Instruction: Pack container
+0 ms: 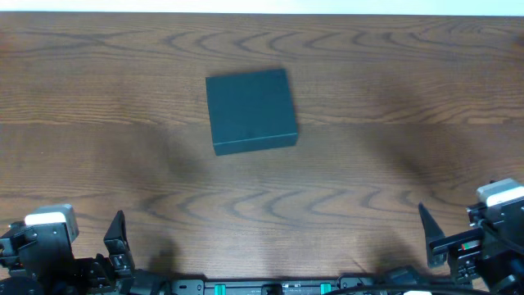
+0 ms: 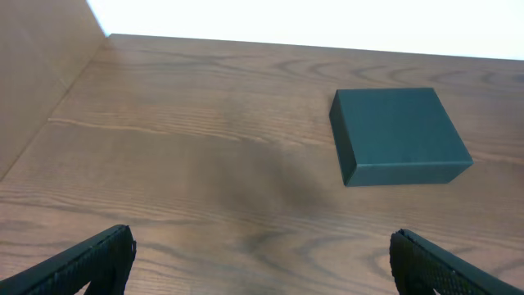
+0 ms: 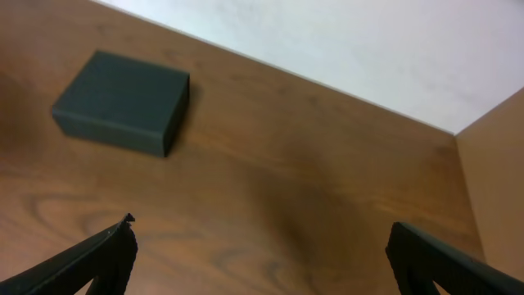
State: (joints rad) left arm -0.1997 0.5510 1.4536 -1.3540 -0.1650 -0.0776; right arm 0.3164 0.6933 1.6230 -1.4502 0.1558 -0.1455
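The container [image 1: 250, 109] is a dark teal square box that lies flat on the wooden table, a little left of centre, with its lid shut. In the left wrist view the container [image 2: 397, 131] sits ahead and to the right; in the right wrist view the container [image 3: 123, 98] is far ahead on the left. My left gripper [image 2: 260, 238] is open over bare wood, with nothing between its fingers. My right gripper [image 3: 260, 228] is open too and holds nothing. Both stand near the table's front edge, well short of the box, with one finger of each showing from above [image 1: 115, 233] [image 1: 426, 221].
A wooden side panel [image 2: 33, 82] rises along the table's left edge and another side panel [image 3: 499, 172] along its right edge. The table's far edge [image 1: 262, 14] meets a white surface. Nothing other than the box lies on the wood.
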